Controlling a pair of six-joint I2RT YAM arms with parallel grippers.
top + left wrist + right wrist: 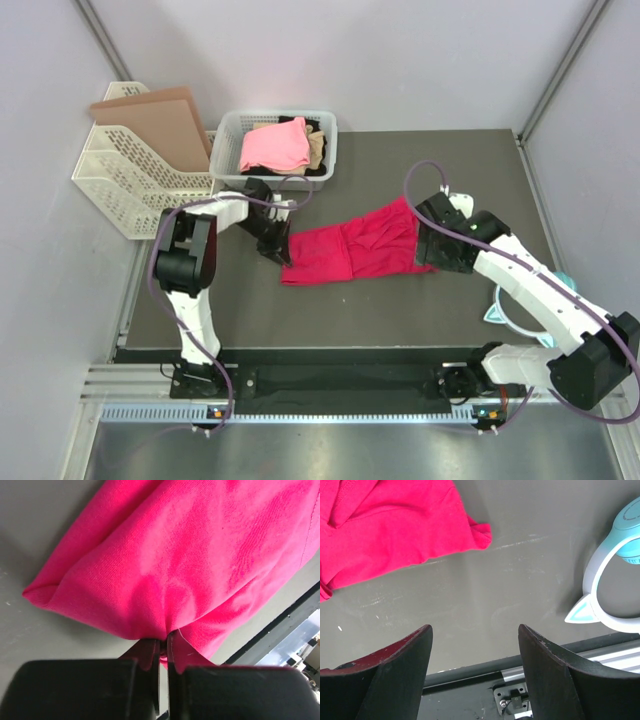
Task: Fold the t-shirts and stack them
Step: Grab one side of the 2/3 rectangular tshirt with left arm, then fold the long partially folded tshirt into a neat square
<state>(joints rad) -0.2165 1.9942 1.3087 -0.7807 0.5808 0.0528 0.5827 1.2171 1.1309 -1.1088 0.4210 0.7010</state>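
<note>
Along the bottom of the overhead frame, both arm bases bolted at the near edge of the dark table (400, 160).

A little farther up, stretched left to right across the middle of the table, the crimson-magenta t-shirt (350, 250), lying flat but rumpled, between the two grippers.

At its left end, left of centre in the frame, the left gripper (277, 248). In the left wrist view, black fingers (147, 652) pressed together at bottom centre, pinching a puckered fold of the crimson cloth at its edge. Rest of the shirt filling the upper part of that frame, grey tabletop showing at the left.

At the shirt's right end, right of centre in the overhead frame, the right gripper (437, 258). Fingers spread wide, gripping nothing. In the right wrist view, only bare tabletop between the two black fingertips. Shirt corner in the upper left of that frame, clear of the fingers. At the right edge, a teal-and-white cat-ear headset (592, 575), well apart from the cloth.

Farther back, at upper centre of the overhead frame, a white mesh basket (226, 150) at the table's far edge. Inside it, a light pink t-shirt (272, 146) on top, a tan t-shirt (317, 150) and a black t-shirt (318, 127) showing along its right side.

In the upper left corner, just beside the basket, a white mesh file rack (115, 185) with brown boards (160, 120) leaning in it.
</note>
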